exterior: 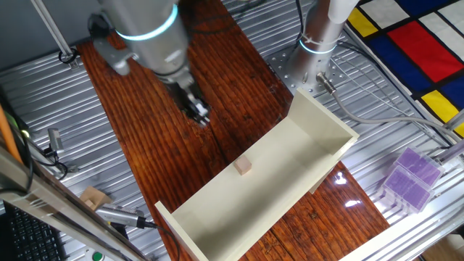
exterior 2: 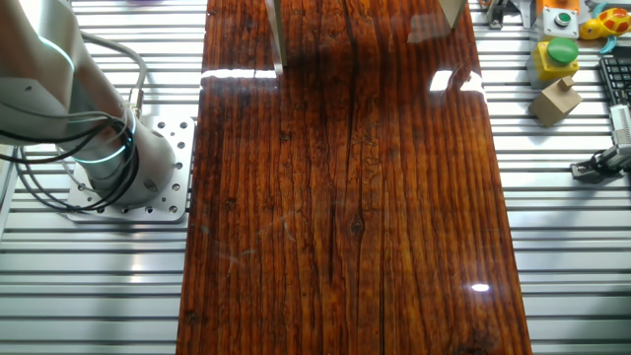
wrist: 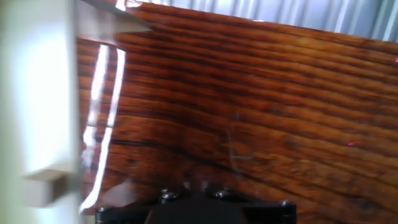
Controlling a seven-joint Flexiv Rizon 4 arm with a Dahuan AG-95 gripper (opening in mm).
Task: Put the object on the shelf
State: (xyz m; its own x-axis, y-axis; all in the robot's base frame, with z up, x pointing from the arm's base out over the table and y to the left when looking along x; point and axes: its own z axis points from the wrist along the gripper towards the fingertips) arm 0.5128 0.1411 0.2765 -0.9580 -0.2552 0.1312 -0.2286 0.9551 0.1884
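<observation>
Already the tiny tan wooden cube rests on the long cream-white shelf, and the empty gripper (finger opening unclear) apparently needs only retreat.

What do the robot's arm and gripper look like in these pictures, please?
The arm is a thick, rounded grey body with a glowing light-blue ring around one joint. It narrows to a small black gripper. In the other fixed view its base has another blue ring, dark cables looped around it, and a perforated white plate beneath.
</observation>
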